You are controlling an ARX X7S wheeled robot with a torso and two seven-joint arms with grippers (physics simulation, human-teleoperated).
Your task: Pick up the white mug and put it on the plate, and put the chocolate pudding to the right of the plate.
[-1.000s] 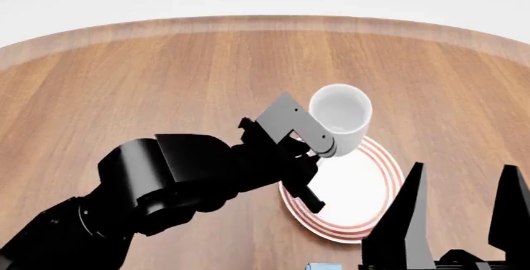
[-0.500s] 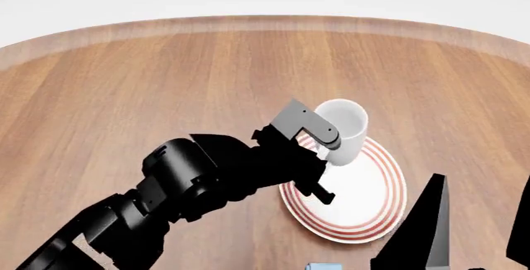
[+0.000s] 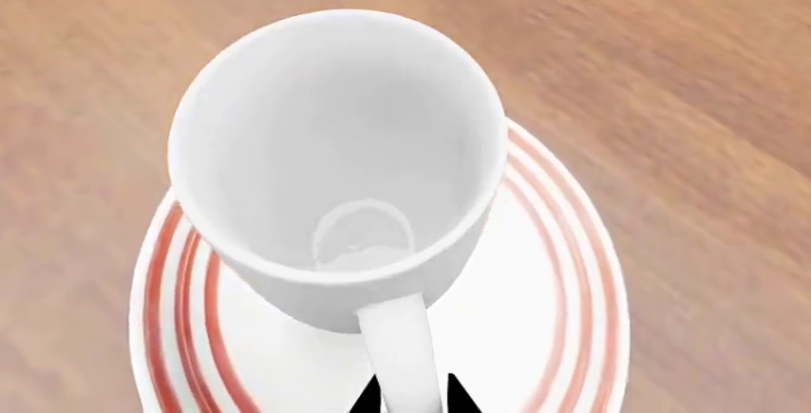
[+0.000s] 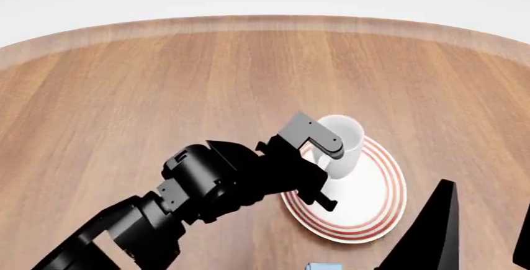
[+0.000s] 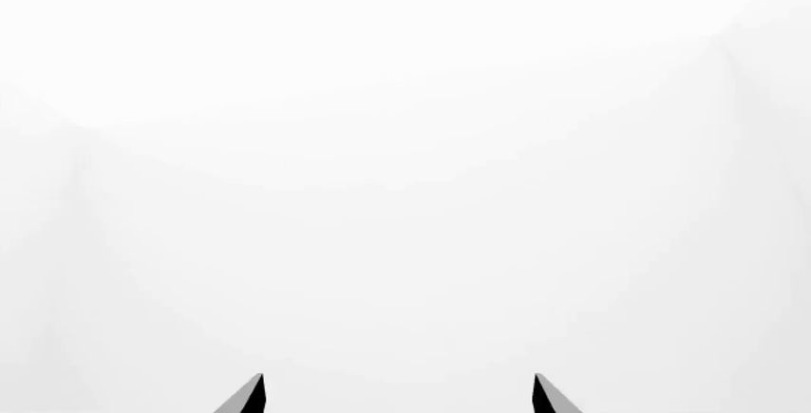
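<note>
The left gripper (image 3: 412, 402) pinches the mug's (image 3: 332, 161) handle (image 3: 402, 351): in the left wrist view the two dark fingertips sit narrow, one on each side of the white loop, touching it. The mug hangs ahead of the fingers, mouth open toward the camera and body tilted, over the plate (image 3: 557, 271). From the head view the mug (image 4: 342, 143) sits over the plate's (image 4: 377, 211) far-left rim rather than its middle, and I cannot tell whether its base already touches the plate.

The step in hand is setting the mug down. To do it well, I judge the arm should carry the mug a little further in from the red rings, so the whole base lands on the flat centre, and bring it upright before lowering. A tilted base meeting the plate first could tip the mug or skid the plate on the table (image 4: 166, 84). Only once the base rests flat should the fingers part, and then draw back along the handle's line so they do not drag it.

The right gripper (image 5: 395, 396) holds nothing; its fingers stand wide against blank white. The pudding (image 4: 323, 265) shows only as a blue sliver at the near edge of the head view, just beside the plate, not yet placed.
</note>
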